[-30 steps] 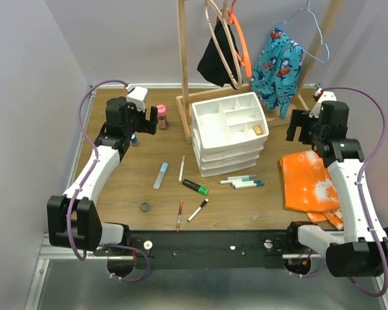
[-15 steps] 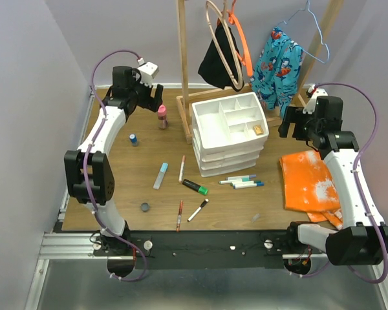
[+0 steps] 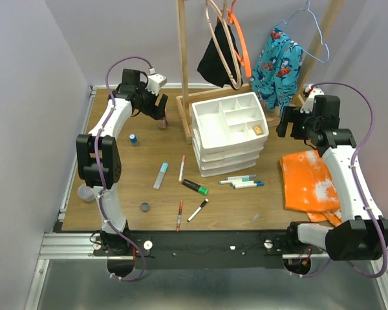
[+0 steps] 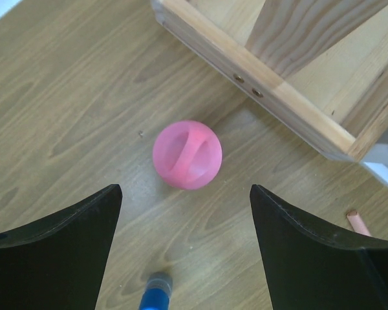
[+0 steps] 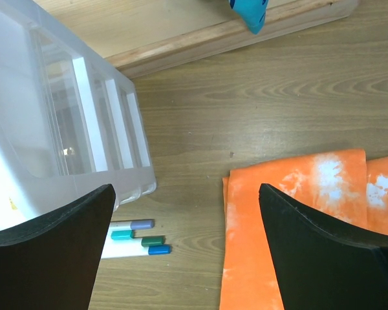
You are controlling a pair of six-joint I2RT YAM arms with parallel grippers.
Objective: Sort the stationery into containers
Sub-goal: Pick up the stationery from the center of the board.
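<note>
Most of the stationery had not budged over the last second. The red pen (image 3: 179,214), the white pen (image 3: 197,210), the green-capped marker (image 3: 195,187), the bar (image 3: 160,175) and the pens (image 3: 240,181) beside the organiser (image 3: 229,132) lay on the table (image 3: 246,206) where they had been.

Further back, the left arm had swung from the table's left side to its far left corner. The left gripper (image 4: 184,194) hung over the pink bottle (image 4: 187,154), which stood upright near the rack base (image 4: 258,90). Its jaws were spread, one on each side of the cap and clear of it. I judged the bottle to be the next pick, not yet gripped. The right gripper (image 5: 185,190), jaws spread wide and empty, had edged a little toward the organiser and hung between it and the cloth (image 5: 291,219).

Nearest the left wrist camera, the blue bottle (image 4: 156,298) was cut off by the frame's lower edge. A pinkish tip (image 4: 357,223) at the right could not be identified. That view showed only the pink bottle's cap, with its body hidden beneath. From above, the gripper covered most of that bottle. A small tan thing (image 3: 258,130) in one tray compartment was too small to name.
</note>
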